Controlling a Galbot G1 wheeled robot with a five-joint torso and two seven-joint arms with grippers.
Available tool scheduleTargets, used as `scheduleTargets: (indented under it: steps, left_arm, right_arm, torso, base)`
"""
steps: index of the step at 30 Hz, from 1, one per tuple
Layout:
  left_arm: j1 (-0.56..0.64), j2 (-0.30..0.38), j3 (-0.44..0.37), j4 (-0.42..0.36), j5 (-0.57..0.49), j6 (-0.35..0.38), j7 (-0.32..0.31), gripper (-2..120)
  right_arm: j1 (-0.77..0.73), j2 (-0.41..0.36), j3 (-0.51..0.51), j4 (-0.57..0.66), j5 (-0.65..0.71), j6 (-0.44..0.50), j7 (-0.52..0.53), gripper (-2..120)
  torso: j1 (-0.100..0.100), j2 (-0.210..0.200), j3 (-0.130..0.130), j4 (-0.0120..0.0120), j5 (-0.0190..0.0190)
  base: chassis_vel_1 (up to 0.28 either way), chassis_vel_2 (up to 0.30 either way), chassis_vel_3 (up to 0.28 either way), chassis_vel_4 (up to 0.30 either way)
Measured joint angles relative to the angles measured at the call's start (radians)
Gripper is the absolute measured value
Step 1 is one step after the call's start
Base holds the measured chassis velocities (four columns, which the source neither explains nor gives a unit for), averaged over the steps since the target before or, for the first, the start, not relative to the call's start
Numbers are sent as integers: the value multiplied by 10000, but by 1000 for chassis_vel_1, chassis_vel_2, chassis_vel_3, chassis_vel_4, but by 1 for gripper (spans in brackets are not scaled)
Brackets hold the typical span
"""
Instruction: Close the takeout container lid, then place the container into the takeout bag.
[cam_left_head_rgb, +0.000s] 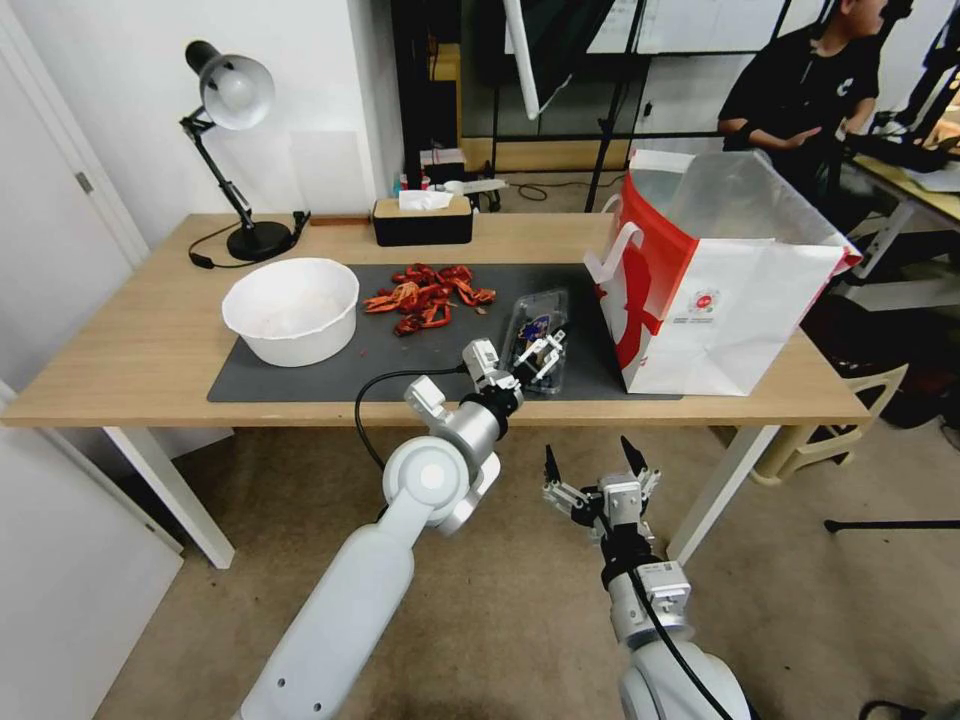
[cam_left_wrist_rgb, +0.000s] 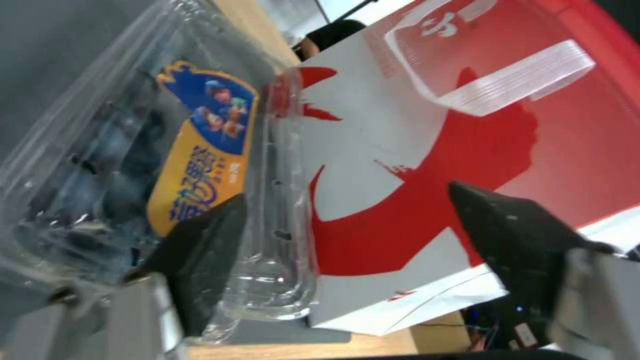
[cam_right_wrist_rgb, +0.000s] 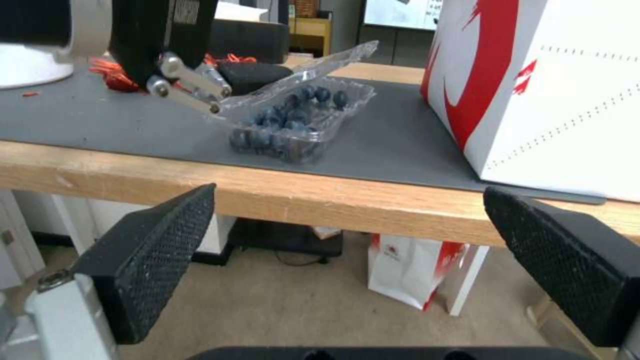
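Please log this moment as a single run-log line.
left gripper: open, on raised lid | takeout container: ajar, on mat | right gripper: open, below table edge | takeout bag: upright

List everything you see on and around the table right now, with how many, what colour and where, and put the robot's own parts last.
takeout container: one, clear with dark blue berries, on the mat beside the bag
lid: one, clear, tilted up, not shut
takeout bag: one, white and red, upright on the table's right end
bowl: one, white, left on the mat
crayfish shells: a red pile, mid mat
mat: one, dark grey, on the table
table: one, light wood
lamp: one, black, back left
tissue box: one, black, back edge
left gripper: open, over the container
right gripper: open, below the table's front edge
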Motion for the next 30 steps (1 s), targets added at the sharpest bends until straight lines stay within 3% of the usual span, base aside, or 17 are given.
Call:
scheduleTargets:
  steps: [1,4,8,11,13,15,18,19,22,24,26,28,30]
  left_arm:
    - [0,0,0,0,0,0,0,81]
    - [-43,2,32,10,-10,104,-306,63]
    - [-71,54,104,76,41,239,-598,52]
    - [-130,70,166,267,225,292,-833,36]
    - [-138,70,172,283,246,303,-894,33]
    - [-149,86,180,299,287,306,-999,23]
    - [-149,97,181,299,292,304,-1019,19]
    - [-149,134,182,299,297,298,-1044,9]
    - [-151,180,179,300,300,293,-1056,1]
    - [-152,198,171,300,304,289,-1087,0]
    - [-152,198,171,303,305,289,-1090,0]
    - [-136,196,178,334,326,282,-1094,0]
    - [-129,195,181,344,331,278,-1094,0]
  right_arm:
    - [0,0,0,0,0,0,0,100]
    - [21,-4,13,1,69,-4,-9,100]
    - [56,-17,45,60,191,-18,-81,100]
    - [36,-123,211,219,346,-24,-140,100]
    - [21,-146,244,236,387,-25,-149,100]
    - [18,-197,348,328,674,-31,-228,100]
    - [27,-230,407,401,874,-60,-279,100]
    - [72,-327,574,560,1338,-183,-380,100]
    - [182,-536,854,745,2158,-421,-527,100]
    - [352,-750,1205,996,3470,-836,-645,100]
    - [399,-775,1287,1051,3764,-924,-662,100]
    - [653,-927,1591,1304,5381,-1367,-663,100]
    - [729,-975,1636,1359,5820,-1472,-626,100]
  torso:
    - [0,0,0,0,0]
    - [0,0,0,0,-1]
    - [0,0,0,1,0]
    - [0,0,0,0,0]
    - [0,0,0,0,0]
    - [0,0,0,0,2]
    - [0,0,0,0,0]
    - [-1,0,0,0,0]
    - [0,0,0,0,0]
    - [0,0,1,0,0]
    - [0,0,0,0,0]
    - [0,0,0,0,0]
    - [0,0,0,0,0]
  base:
    - [0,0,0,0]
    - [0,0,0,0]
    - [0,0,0,0]
    - [0,0,0,0]
    - [0,0,0,0]
    - [0,0,0,0]
    - [0,0,0,0]
    - [0,0,0,0]
    - [0,0,0,0]
    - [0,0,0,0]
    - [0,0,0,0]
    - [0,0,0,0]
    - [0,0,0,0]
